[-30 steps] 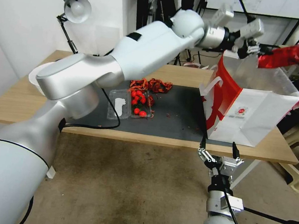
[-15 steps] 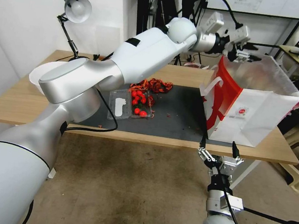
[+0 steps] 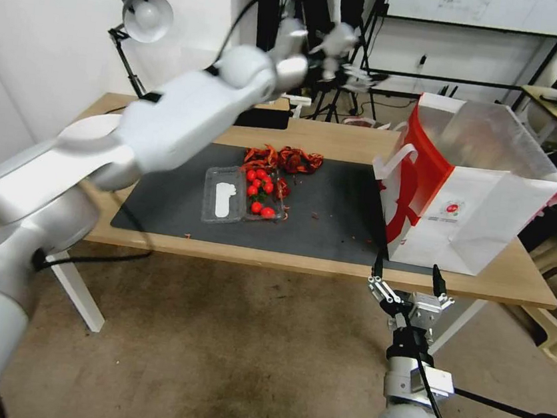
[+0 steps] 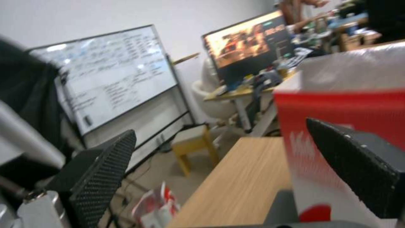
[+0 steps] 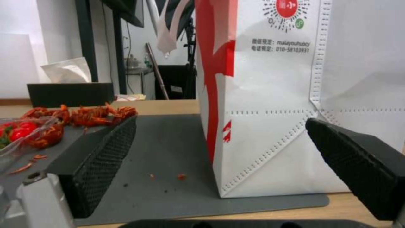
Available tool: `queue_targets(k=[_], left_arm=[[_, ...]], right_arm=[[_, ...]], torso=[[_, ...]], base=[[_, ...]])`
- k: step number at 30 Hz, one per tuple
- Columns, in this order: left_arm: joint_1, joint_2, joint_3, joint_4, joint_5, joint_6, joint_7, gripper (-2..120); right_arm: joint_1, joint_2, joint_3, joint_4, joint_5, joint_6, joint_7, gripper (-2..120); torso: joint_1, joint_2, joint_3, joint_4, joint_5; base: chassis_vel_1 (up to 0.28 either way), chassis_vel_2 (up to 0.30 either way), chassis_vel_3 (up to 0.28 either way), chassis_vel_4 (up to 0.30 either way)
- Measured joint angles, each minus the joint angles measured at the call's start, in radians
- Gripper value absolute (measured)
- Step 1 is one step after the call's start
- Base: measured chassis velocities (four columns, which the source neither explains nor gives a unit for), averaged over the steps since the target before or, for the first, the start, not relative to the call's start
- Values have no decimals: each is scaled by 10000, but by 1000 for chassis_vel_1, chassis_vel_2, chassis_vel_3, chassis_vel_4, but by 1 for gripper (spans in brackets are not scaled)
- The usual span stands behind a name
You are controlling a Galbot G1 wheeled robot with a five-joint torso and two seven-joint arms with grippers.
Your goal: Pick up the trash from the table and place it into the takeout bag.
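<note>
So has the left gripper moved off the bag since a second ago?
Yes. The left gripper has swung away from above the takeout bag, toward the robot's left, now high over the table's far edge, fingers open and empty.

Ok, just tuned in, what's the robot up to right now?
The left gripper is raised behind the table, jaws open and empty, to the left of the takeout bag. Red scraps and a clear tray of red bits lie on the mat. The right gripper waits open in front of the table's front edge.
</note>
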Motion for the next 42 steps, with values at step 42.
queue_targets(k=[42], left_arm=[[13729, 5352, -9348, -9953, 2953, 843, -6630, 100]], right_arm=[[-236, 11, -362, -107, -445, 1, -65, 100]], torso=[[-2, 1, -2, -5, 3]], base=[[0, 0, 0, 0]])
